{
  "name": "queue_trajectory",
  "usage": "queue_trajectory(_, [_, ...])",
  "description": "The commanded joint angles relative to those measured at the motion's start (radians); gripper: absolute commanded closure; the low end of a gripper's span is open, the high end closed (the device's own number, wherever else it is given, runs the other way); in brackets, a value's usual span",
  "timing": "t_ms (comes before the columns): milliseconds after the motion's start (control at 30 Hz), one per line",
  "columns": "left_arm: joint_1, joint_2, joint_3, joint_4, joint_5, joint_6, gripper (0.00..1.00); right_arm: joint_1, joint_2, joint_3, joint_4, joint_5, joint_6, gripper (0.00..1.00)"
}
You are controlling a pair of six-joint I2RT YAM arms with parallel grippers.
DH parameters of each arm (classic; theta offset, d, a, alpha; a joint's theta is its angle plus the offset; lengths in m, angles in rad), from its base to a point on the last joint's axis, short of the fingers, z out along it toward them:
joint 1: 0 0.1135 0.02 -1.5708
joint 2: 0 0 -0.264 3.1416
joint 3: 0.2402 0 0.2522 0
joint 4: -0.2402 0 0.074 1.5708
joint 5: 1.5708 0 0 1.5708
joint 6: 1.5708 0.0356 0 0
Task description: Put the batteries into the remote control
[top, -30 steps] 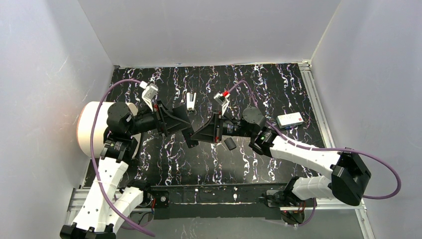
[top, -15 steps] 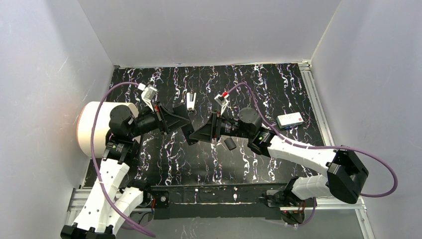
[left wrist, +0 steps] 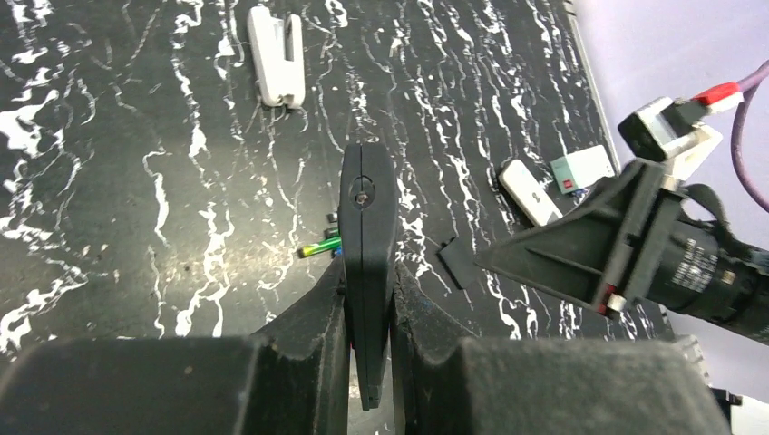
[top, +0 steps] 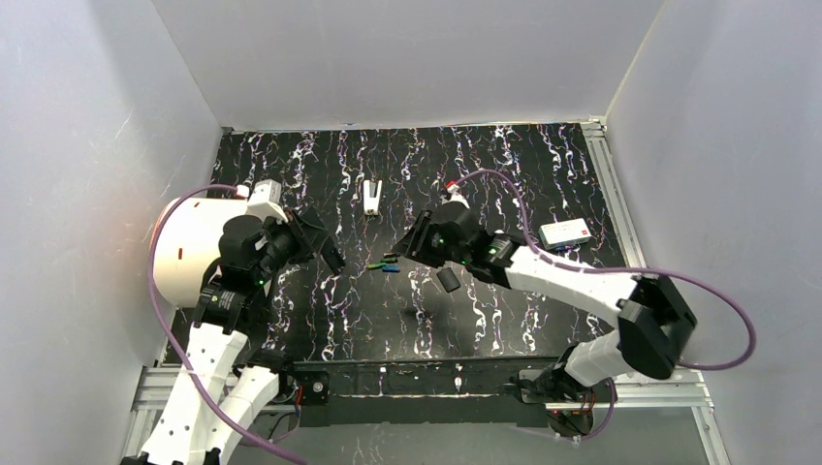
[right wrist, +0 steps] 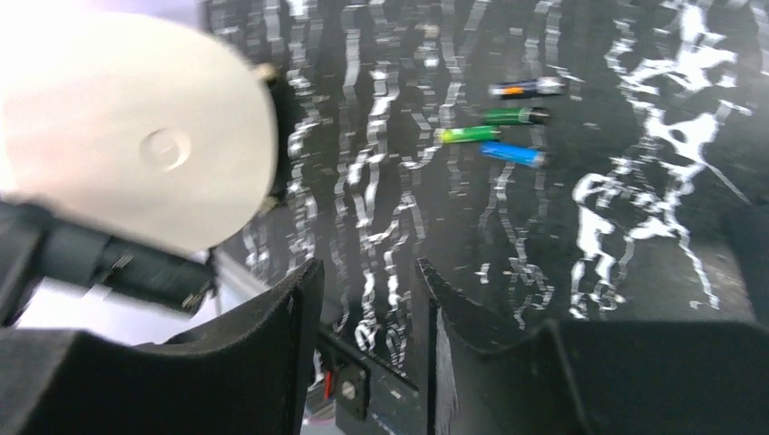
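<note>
The left gripper [left wrist: 367, 294] has its jaws clenched on the black remote [left wrist: 367, 217]; the right gripper [right wrist: 365, 272] has its jaws slightly parted, holding nothing, near the batteries [right wrist: 467, 134].

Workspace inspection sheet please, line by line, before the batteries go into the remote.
Surface: black white-veined tabletop, nothing spilled seen.
Job's things: four batteries loose, side by side on it; black remote held on edge.
Clutter: white cylinder, white slotted device, small black piece, white box.
Grippers: left gripper shut on black remote; right gripper open, empty.
Cables: purple cables loop off both arms.
Surroundings: plain grey walls; metal rails and a black beam along the table's edges.
</note>
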Motion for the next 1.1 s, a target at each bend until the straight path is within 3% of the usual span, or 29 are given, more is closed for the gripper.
queue_trajectory(0, [-0.003, -0.048, 0.007, -0.067, -0.09, 0.01, 1.0, 0.003, 0.127, 0.136, -0.303, 0.185, 0.151, 0.52])
queue_trajectory(267, [-0.003, -0.116, -0.032, -0.101, -0.116, 0.028, 1.0, 0.031, 0.321, 0.25, -0.411, 0.278, 0.361, 0.5])
queue_trajectory(467, [-0.003, -0.142, -0.047, -0.132, -0.144, 0.063, 1.0, 0.044, 0.51, 0.441, -0.485, 0.293, 0.276, 0.53])
queue_trajectory(633, [-0.003, -0.142, -0.06, -0.128, -0.155, 0.071, 1.0, 0.056, 0.559, 0.475, -0.492, 0.314, 0.201, 0.52])
queue_trajectory(733, [-0.003, -0.139, -0.053, -0.141, -0.169, 0.081, 1.0, 0.059, 0.563, 0.477, -0.387, 0.312, -0.025, 0.54])
queue_trajectory(867, [-0.003, -0.143, -0.055, -0.152, -0.174, 0.083, 1.0, 0.059, 0.563, 0.484, -0.252, 0.155, -0.457, 0.51])
queue_trajectory(1067, [-0.002, -0.142, -0.044, -0.172, -0.241, 0.107, 1.0, 0.058, 0.551, 0.479, -0.258, 0.007, -0.81, 0.46])
